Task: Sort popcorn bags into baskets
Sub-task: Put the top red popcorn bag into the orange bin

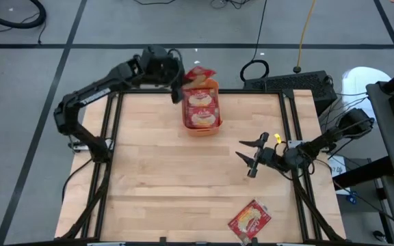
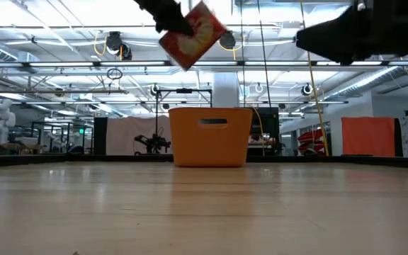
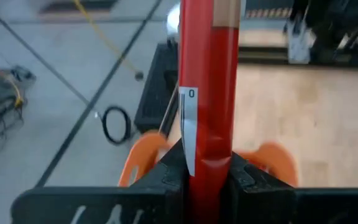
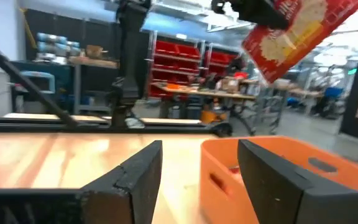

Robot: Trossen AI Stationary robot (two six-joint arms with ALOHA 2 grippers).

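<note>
At the far edge of the pale wooden bench (image 1: pixel 183 178) stands the small orange plastic rectangular bin (image 1: pixel 202 109), and flat red popcorn packets with cream-yellow oval labels (image 1: pixel 202 108) lie face up inside it, filling it nearly to the rim. Just above the bin's far end the left tool (image 1: pixel 181 82) is clenched on another flat red packet (image 1: pixel 200 74), which hangs tilted in the air over the bin. Over the right part of the bench the right tool (image 1: pixel 250 154) hovers released, its two dark fingers (image 4: pixel 135 180) spread wide and nothing between them. Near the front edge, well apart from the bin, a single red packet with a cream label (image 1: pixel 250 220) lies flat at an angle.

From table height, the bin shows only its orange wall and handle slot, its contents hidden, while the held packet is seen tilted high above it. Only the overhead camera shows what the bin contains and the packet at the front edge. Seen from the left wrist, the held packet is edge-on, a red strip pinched between the fingers, with a white tab printed "0". Lettering on the labels is too small to read.
</note>
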